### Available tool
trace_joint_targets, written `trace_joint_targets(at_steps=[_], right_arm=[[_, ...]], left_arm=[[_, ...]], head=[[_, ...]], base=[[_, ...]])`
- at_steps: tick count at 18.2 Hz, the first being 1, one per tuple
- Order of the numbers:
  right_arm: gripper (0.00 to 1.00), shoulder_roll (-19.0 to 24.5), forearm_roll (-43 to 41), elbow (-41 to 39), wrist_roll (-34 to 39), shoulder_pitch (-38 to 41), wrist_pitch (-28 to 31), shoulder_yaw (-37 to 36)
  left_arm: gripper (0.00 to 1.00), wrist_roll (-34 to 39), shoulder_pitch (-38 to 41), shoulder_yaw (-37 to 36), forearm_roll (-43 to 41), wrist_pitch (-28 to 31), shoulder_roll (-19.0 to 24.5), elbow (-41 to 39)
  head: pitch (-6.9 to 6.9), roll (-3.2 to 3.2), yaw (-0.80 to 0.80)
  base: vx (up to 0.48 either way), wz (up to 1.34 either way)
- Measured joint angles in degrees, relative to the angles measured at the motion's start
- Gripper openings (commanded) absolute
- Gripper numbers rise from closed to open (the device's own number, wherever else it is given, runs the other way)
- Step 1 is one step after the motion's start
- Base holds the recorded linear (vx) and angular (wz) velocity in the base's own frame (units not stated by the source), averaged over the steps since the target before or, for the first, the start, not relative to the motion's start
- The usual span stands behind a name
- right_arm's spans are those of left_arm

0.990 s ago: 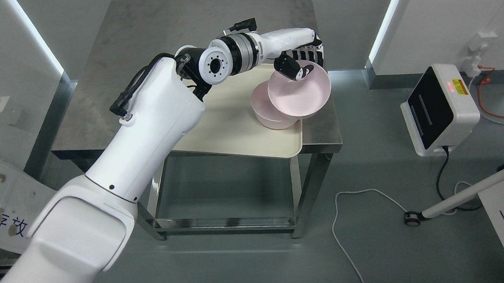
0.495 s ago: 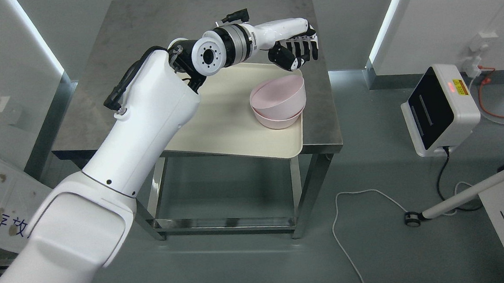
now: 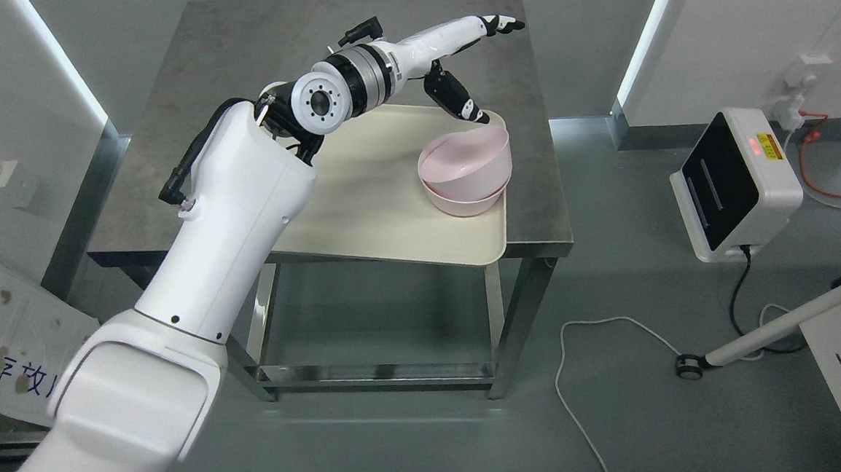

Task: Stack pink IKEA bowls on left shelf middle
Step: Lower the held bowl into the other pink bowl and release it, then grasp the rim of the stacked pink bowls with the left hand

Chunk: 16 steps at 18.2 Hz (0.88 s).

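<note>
Pink plastic, one bowl nested inside the other: the upper bowl point(image 3: 468, 158) now sits in the lower bowl point(image 3: 462, 200), tilted a little rather than fully seated. A second ago the left hand point(image 3: 470, 65) held that upper bowl tipped above the stack; half a second ago it had let go and hung just above the rim. Now it has lifted farther off, fingers stretched out flat and thumb pointing down, holding nothing and touching neither bowl. The stack stands at the right end of the cream tray point(image 3: 360, 203), which lies on the steel desk point(image 3: 234, 50). The stacking looks done, apart from that slight lean.
</note>
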Motion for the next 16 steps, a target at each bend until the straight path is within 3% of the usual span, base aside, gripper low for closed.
trace_joint_targets(at_steps=[3, 5, 16], right_arm=[[1.00, 0.0, 0.0, 0.0, 0.0, 0.0, 0.0, 0.0], [1.00, 0.0, 0.0, 0.0, 0.0, 0.0, 0.0, 0.0], [1.00, 0.0, 0.0, 0.0, 0.0, 0.0, 0.3, 0.0]], left_arm=[[0.93, -3.7, 0.7, 1.7, 1.2, 10.6, 0.0, -0.2], [0.93, -8.2, 0.9, 2.5, 2.1, 14.4, 0.0, -0.4], [0.90, -13.0, 1.3, 1.4, 3.4, 17.4, 0.0, -1.5]], head=[[0.00, 0.00, 0.00], [0.00, 0.00, 0.00], [0.00, 0.00, 0.00]], base=[[0.000, 0.00], [0.000, 0.00], [-0.001, 0.00]])
